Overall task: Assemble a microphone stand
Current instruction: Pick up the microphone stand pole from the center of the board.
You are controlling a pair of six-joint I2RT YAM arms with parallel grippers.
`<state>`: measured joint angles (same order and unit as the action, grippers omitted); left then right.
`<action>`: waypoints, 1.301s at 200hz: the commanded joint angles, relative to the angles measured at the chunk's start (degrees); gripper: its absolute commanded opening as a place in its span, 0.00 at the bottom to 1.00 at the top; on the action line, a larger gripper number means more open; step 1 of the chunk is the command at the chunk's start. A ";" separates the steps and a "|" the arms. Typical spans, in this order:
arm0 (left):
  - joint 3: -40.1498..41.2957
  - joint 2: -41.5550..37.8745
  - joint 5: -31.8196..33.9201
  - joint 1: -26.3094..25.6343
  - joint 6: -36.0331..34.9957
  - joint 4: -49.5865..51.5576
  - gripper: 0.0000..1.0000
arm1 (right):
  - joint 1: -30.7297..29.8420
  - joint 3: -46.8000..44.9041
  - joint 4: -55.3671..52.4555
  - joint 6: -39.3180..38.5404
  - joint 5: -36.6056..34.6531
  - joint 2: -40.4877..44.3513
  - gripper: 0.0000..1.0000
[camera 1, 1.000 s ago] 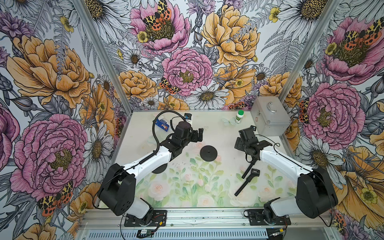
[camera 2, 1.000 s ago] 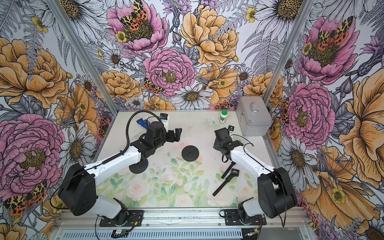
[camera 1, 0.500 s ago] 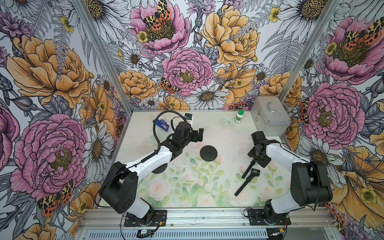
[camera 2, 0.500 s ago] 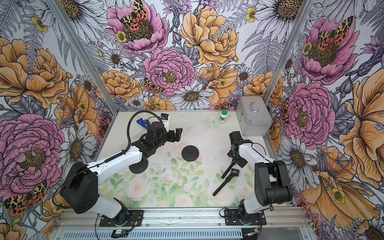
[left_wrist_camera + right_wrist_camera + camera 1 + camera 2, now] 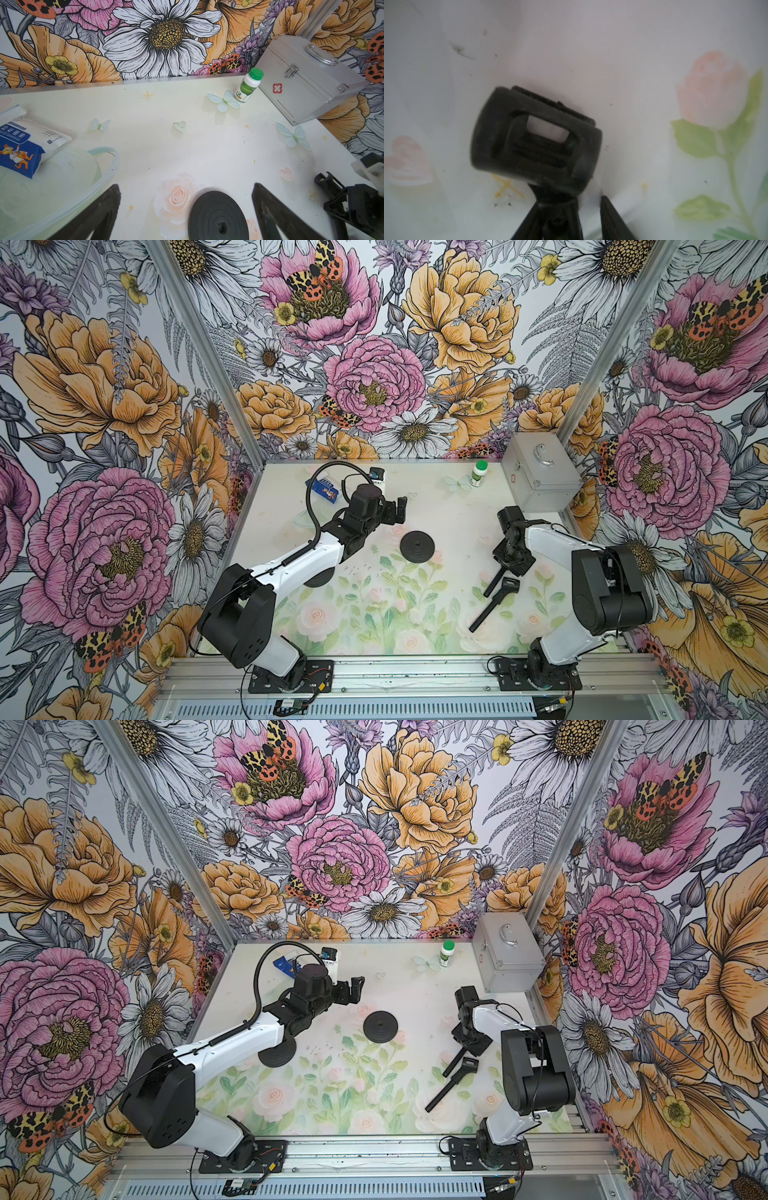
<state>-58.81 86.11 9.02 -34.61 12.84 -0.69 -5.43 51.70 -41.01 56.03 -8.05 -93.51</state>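
Observation:
A black round base disc (image 5: 417, 546) (image 5: 218, 216) lies flat mid-table. My left gripper (image 5: 394, 511) (image 5: 186, 186) hovers just behind it, open wide and empty. At the right, a black mic clip (image 5: 535, 141) on a short rod (image 5: 493, 584) lies on the table. My right gripper (image 5: 510, 566) (image 5: 571, 218) is down over it, jaws narrowed astride the clip's stem; one finger (image 5: 527, 220) touches it and a sliver of table shows before the other. A longer black pole (image 5: 490, 608) with a blocky head lies alongside.
A second black disc (image 5: 318, 578) sits partly under my left forearm. At the back stand a metal first-aid case (image 5: 540, 477), a green-capped bottle (image 5: 478, 473), a blue gauze packet (image 5: 324, 489) and a small white box (image 5: 377, 477).
My right gripper has swung right and toward the front, come down over the mic clip, and its jaws have narrowed about the stem. The left arm has hardly moved.

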 commanded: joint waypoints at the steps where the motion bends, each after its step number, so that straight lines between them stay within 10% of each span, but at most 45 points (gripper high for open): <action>1: 0.54 -2.25 0.17 0.16 -1.20 -0.57 0.99 | -0.54 -0.17 2.49 -0.57 0.88 -0.96 0.30; 85: -5.07 -1.36 -9.99 2.72 -2.11 4.89 0.99 | -0.59 0.22 10.40 -6.98 -0.25 5.10 0.21; 132: -7.14 -1.12 -29.01 3.90 -10.15 6.05 0.98 | -0.62 4.81 17.95 -20.11 2.46 11.44 0.14; 160: -8.05 -1.21 -39.80 1.10 -17.91 6.05 0.99 | -0.64 5.37 26.28 -28.89 15.23 14.65 0.17; 260: -6.39 2.99 -41.55 -3.79 -14.06 -5.67 0.98 | -7.55 7.47 44.81 -36.02 45.32 20.84 0.21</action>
<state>-66.22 88.18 -29.78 -36.73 -2.72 -1.13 -12.08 59.42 -6.85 20.53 29.47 -75.00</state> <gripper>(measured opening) 0.985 0.267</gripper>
